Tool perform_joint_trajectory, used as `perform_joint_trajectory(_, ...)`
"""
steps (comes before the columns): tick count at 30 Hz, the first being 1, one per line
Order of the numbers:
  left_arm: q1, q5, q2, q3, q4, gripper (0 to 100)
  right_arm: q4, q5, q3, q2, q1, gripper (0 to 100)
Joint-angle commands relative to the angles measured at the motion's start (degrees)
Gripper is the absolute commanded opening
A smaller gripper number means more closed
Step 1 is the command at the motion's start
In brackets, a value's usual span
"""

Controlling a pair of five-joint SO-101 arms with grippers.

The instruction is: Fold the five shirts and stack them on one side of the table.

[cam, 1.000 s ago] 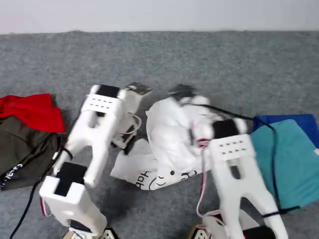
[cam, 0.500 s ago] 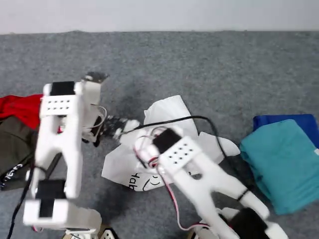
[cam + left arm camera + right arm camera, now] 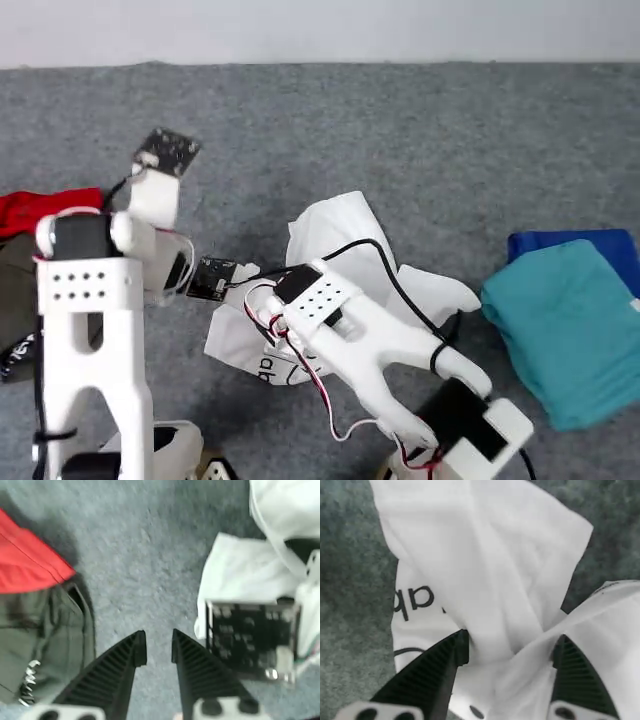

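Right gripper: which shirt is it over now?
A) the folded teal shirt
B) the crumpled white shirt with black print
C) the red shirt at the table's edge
B: the right gripper hangs open directly above the crumpled white shirt with black print, as its own wrist view shows.

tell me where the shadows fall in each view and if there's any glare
High view: soft, even light with no glare; a dark shadow lies on the table beside the white shirt. Left wrist view: a shadow borders the red shirt on the table. Right wrist view: the table is darkest in the gap between the white shirt's folds.
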Motion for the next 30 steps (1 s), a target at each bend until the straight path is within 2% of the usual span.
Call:
perform_joint_trajectory(1, 2.99, -1.14, -4.04, 2.77, 0.97, 9, -1.27, -0.26, -1.14, 0.48, 0.57, 11.9)
perform_joint_trajectory(4, 6.42, -1.14, -5.27, 4.09, 0.97, 9, -1.63, -0.26, -1.14, 0.48, 2.95, 0.2)
perform_joint_trajectory(6, 7.82, -1.14, -5.45, 5.14, 0.97, 9, -1.63, -0.26, -1.14, 0.40, 5.23, 2.7)
perform_joint_trajectory(12, 9.93, -1.23, -5.54, 9.45, -1.93, 9, -1.01, -0.62, -5.01, -2.86, 12.97, 1.0)
perform_joint_trajectory(22, 10.55, -1.23, -5.54, 9.98, -2.20, 9, -2.33, -0.62, -13.27, -22.46, 11.38, 1.0)
perform_joint_trajectory(30, 10.55, -1.23, -5.54, 9.98, -2.20, 9, -12.35, -2.37, -5.89, -24.57, 19.30, 2.6)
